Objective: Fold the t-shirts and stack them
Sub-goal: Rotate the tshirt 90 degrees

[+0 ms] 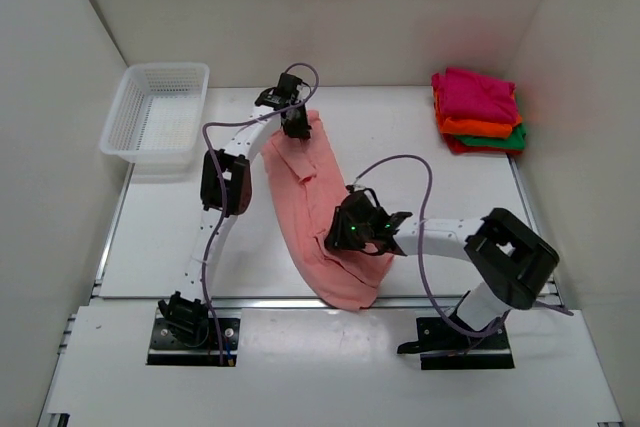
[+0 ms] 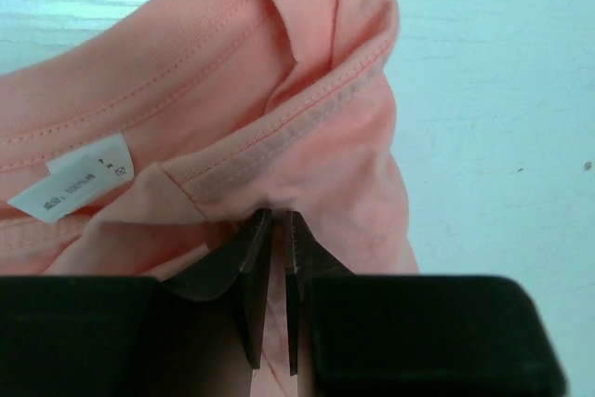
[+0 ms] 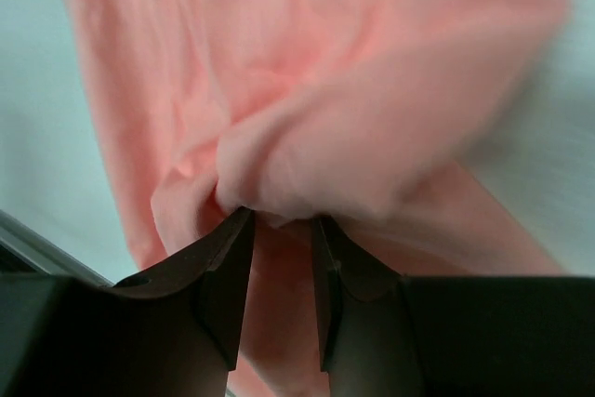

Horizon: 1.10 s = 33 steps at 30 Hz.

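The salmon-pink t-shirt lies in a long curved band from the table's middle back to its near edge, where the end hangs over. My left gripper is shut on its far end beside the collar; the left wrist view shows the jaws nearly closed on a hem fold, with the white label to the left. My right gripper pinches a bunched fold of the same shirt in the middle of its near part. A folded stack at the back right has the magenta shirt on top, then the orange and the green.
The white mesh basket stands at the back left of the table. White walls close in the sides and back. The arms' cables loop over the shirt. The table's near rail runs under the shirt's lower end.
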### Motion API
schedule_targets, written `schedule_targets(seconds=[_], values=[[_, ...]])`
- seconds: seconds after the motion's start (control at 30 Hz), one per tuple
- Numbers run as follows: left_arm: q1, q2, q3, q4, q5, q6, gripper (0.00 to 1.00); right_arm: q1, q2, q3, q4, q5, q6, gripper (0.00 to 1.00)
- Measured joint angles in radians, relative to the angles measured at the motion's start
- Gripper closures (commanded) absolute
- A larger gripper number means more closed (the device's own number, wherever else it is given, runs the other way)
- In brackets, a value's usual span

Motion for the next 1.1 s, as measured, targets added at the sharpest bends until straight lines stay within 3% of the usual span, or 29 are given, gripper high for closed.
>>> schedule_targets(seconds=[0.17,0.27,0.43,0.57,0.63,0.7,0.8,0.87,0.97,1.1], values=[[0.010,0.090,0.157,-0.019,0.031,-0.012,0.77,0.101,0.116,0.115,0.032,0.054,-0.003,0.70],[0.025,0.081,0.115,0.050,0.077,-0.043,0.76,0.142,0.119,0.117,0.056,0.061,-0.072,0.67],[0.060,0.058,0.082,0.101,0.133,-0.072,0.73,0.082,0.085,0.117,0.095,0.012,-0.271,0.64],[0.086,-0.004,0.065,0.100,0.161,-0.077,0.71,-0.013,0.016,0.121,0.184,-0.061,-0.419,0.70],[0.098,-0.126,-0.051,0.136,0.174,-0.075,0.71,-0.088,0.023,0.161,0.221,-0.092,-0.477,0.70],[0.108,-0.325,-0.283,0.211,0.190,-0.086,0.70,-0.159,0.094,0.274,0.219,-0.131,-0.526,0.73],[0.132,-0.652,-0.655,0.371,0.229,-0.129,0.70,-0.242,0.330,0.583,0.197,-0.212,-0.578,0.80],[0.158,-0.816,-0.805,0.439,0.248,-0.143,0.70,-0.275,0.482,0.767,0.163,-0.255,-0.602,0.81],[0.204,-0.952,-0.932,0.511,0.264,-0.145,0.70,-0.300,0.647,0.948,0.095,-0.289,-0.628,0.86],[0.253,-1.023,-1.110,0.566,0.281,-0.143,0.70,-0.301,0.852,1.217,-0.074,-0.307,-0.643,0.88]])
